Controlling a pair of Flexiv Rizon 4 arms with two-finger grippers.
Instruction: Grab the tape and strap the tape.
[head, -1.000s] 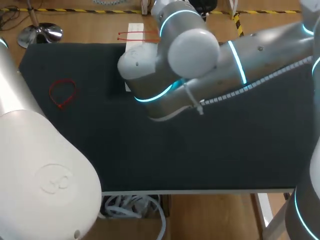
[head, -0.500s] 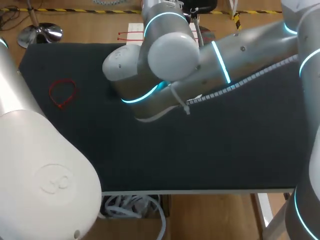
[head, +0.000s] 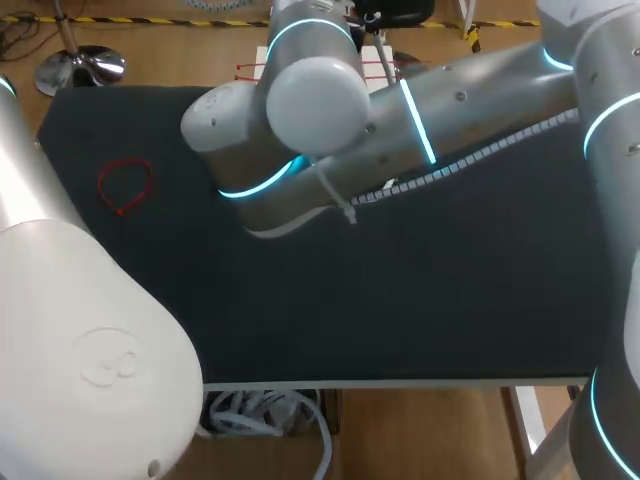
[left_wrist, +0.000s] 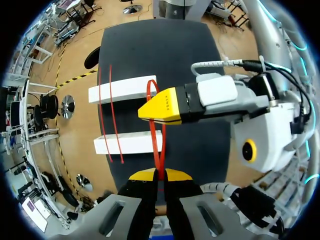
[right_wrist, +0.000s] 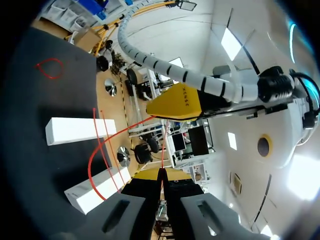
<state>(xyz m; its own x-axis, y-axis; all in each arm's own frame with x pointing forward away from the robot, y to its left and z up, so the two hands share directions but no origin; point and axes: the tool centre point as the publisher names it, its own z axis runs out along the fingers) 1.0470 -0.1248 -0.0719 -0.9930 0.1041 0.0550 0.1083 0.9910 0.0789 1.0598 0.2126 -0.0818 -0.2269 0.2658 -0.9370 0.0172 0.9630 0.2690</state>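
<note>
A thin red tape (left_wrist: 159, 150), like a cable tie, is strung between my two grippers above the far end of the mat. My left gripper (left_wrist: 160, 175) is shut on one end of it. The yellow tips of my right gripper (left_wrist: 162, 107) are closed on the tape's bent far part. In the right wrist view my right gripper (right_wrist: 161, 175) pinches the tape (right_wrist: 91, 161), which curves away to the side, and the left gripper (right_wrist: 177, 102) is ahead. In the head view my right arm (head: 400, 110) hides both grippers.
Two white blocks (left_wrist: 122, 90) (left_wrist: 130, 142) stand at the mat's far edge with two more red tapes (left_wrist: 107, 115) lying across them. A looped red tape (head: 125, 185) lies on the black mat (head: 400, 300) at the left. My left arm (head: 80, 330) fills the near left.
My right arm has swung to the left and a little toward the far edge of the table. The looped tape on the mat has stayed put.
</note>
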